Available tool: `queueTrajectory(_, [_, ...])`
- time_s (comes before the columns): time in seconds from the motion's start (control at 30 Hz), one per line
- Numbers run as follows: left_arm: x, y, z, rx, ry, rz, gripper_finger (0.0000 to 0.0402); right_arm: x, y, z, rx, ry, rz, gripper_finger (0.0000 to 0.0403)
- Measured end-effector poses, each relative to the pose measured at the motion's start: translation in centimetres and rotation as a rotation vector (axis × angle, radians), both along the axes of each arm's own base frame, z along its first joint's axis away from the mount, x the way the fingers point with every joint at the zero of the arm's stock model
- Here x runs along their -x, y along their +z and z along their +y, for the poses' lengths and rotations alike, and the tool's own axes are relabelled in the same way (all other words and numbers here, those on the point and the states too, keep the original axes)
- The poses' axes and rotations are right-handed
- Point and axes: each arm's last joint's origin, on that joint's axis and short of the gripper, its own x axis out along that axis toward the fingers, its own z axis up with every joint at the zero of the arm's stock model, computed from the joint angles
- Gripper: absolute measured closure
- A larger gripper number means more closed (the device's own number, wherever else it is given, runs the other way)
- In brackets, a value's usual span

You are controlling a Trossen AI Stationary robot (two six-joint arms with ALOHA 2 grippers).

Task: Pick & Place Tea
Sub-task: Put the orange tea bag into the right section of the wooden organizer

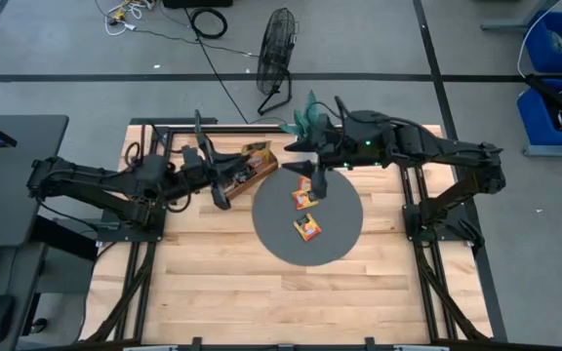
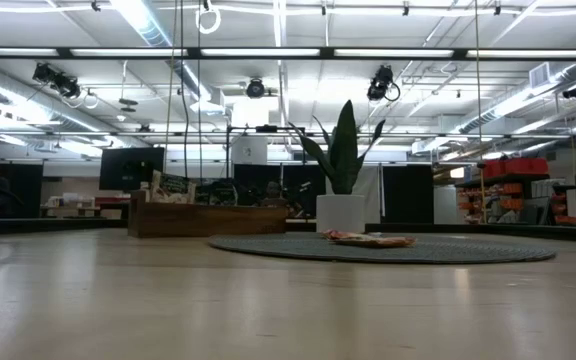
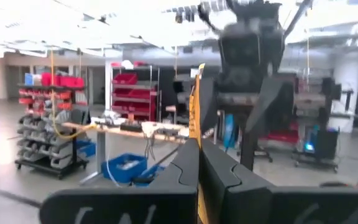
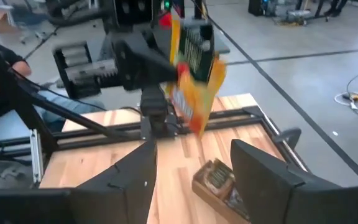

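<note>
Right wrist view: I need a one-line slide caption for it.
Between the open right gripper fingers, the left gripper holds up an orange tea sachet over the wooden tray.

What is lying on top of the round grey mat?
Three small orange-yellow tea sachets lie on the round grey mat, one partly hidden under the right hand. Whatever else that hand covers cannot be seen.

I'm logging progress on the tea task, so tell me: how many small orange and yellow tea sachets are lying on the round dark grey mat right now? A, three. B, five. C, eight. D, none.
A: the high view shows just three small orange and yellow tea sachets, two nearer the right gripper and the other below them in that view, on the round dark grey mat.
</note>
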Motion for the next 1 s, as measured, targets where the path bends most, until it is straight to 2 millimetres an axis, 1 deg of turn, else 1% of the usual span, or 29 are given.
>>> queueTrajectory(0.2, [0.2,0.9,-0.1,-0.019,-0.021,-0.106,0.04,-0.9,0.2,-0.4,-0.023,0.015,-0.067,0.0192])
queueTrajectory(0.37, [0.1,1.2,-0.2,-0.03,-0.075,-0.161,0.04,-1.6,0.9,-1.1,-0.074,0.045,-0.175,0.0192])
queueTrajectory(0.43, [-0.1,1.1,-0.3,-0.031,-0.079,-0.159,0.04,-1.8,1.0,-1.3,-0.091,0.063,-0.187,0.0192])
queueTrajectory(0.6, [-0.8,1.0,-0.4,-0.044,-0.105,-0.201,0.04,-3.0,0.2,-1.4,-0.132,0.105,-0.188,0.0192])
queueTrajectory(0.77, [-1.3,0.7,-0.5,-0.05,-0.113,-0.198,0.04,-3.6,-0.3,-1.4,-0.128,0.108,-0.17,0.0197])
queueTrajectory(0.87, [-1.5,0.6,-0.5,-0.055,-0.108,-0.197,0.04,-3.6,-0.3,-1.3,-0.132,0.129,-0.171,0.0218])
queueTrajectory(0.93, [-1.6,0.6,-0.5,-0.057,-0.107,-0.194,0.04,-3.6,-0.3,-1.3,-0.131,0.143,-0.17,0.0248])
queueTrajectory(1.0, [-1.5,0.6,-0.5,-0.057,-0.106,-0.201,0.0399,-3.6,-0.3,-1.3,-0.122,0.148,-0.169,0.0289])
